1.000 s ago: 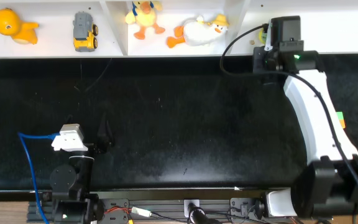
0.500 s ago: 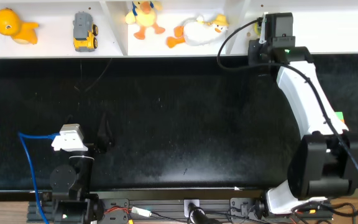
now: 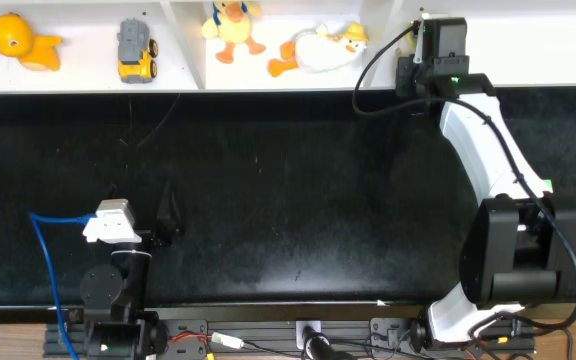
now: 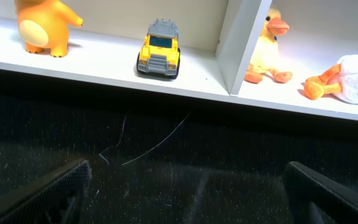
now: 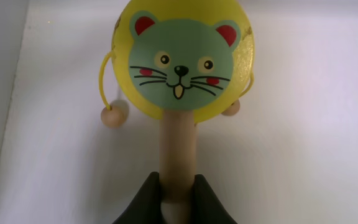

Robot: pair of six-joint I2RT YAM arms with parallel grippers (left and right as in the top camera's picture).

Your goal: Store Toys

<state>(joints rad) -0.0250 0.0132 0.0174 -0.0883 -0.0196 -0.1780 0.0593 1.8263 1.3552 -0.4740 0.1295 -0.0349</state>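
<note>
Wooden drum rattle [image 5: 180, 68] is pinched at its handle [image 5: 178, 146] by the right gripper [image 5: 178, 190], inside the white shelf [image 5: 303, 124] — light, stiff, 2 loose beads [image 5: 112, 116] on strings likely to swing; handle judged best hold.

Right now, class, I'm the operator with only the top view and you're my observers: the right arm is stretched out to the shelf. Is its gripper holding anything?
Observer: Yes, the right gripper is shut on the wooden handle of a rattle drum.
Operator: What does it look like?
Observer: A round yellow head with a green cat face, and a bead on a cord at each side.
Operator: And the left gripper?
Observer: The left gripper is open with nothing in it, and faces the toy truck.
</note>
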